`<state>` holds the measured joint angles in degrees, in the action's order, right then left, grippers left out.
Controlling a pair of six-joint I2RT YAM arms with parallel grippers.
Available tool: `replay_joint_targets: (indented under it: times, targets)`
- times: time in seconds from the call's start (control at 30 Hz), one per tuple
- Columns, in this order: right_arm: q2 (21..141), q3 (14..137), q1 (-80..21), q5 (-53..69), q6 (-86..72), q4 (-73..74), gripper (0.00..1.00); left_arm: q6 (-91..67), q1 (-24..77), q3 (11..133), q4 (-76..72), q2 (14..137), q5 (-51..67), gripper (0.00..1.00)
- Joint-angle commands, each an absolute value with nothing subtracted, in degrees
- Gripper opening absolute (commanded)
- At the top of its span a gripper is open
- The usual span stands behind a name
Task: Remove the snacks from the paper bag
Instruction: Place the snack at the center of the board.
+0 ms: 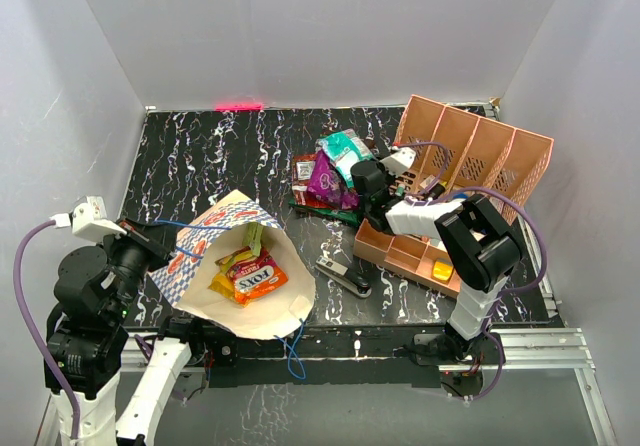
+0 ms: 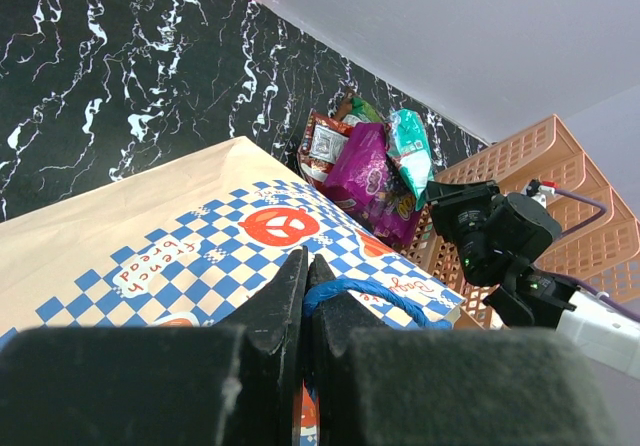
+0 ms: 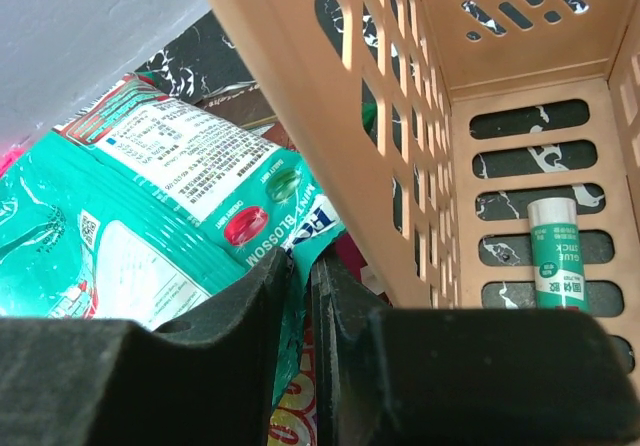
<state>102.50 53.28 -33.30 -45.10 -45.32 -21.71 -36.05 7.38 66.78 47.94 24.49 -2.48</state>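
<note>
The paper bag (image 1: 215, 234) lies on its side at the front left, its mouth open toward the front. An orange FOX'S packet (image 1: 258, 277) and yellow and green packets (image 1: 248, 238) lie inside the mouth. My left gripper (image 2: 306, 278) is shut on the bag's blue string handle (image 2: 375, 293); the bag's diamond band (image 2: 200, 256) shows below it. My right gripper (image 3: 303, 266) is shut on the edge of a teal-green packet (image 3: 170, 206), held over the pile of removed snacks. In the top view that packet (image 1: 346, 150) sits above a purple packet (image 1: 328, 179) and red ones.
A salmon-pink organiser (image 1: 470, 156) stands at the right, tight against my right gripper; a green glue stick (image 3: 555, 251) lies in one compartment. A black stapler (image 1: 343, 276) lies between bag and organiser. White walls enclose the black marbled table (image 1: 200, 156).
</note>
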Motion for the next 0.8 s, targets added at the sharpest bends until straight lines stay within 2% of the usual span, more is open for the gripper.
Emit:
replay_joint_targets:
  times: [0.0,0.2,0.47,0.77]
  targets:
    - [104.88,51.72,-33.57,-38.88,-43.55,-22.40,0.20,-36.47,7.60,68.05,47.64,24.01,-2.05,0.00]
    - [102.73,50.93,-34.39,-36.03,-41.25,-24.78,0.16,-36.47,7.65,68.46,47.94,23.99,-2.27,0.00]
    - [97.96,51.59,-37.14,-38.14,-38.92,-24.07,0.16,-36.63,7.62,67.23,47.17,23.93,-2.09,0.00]
    - [105.05,51.53,-37.31,-42.45,-41.45,-21.53,0.18,-36.13,7.64,68.13,48.01,23.99,-2.31,0.00]
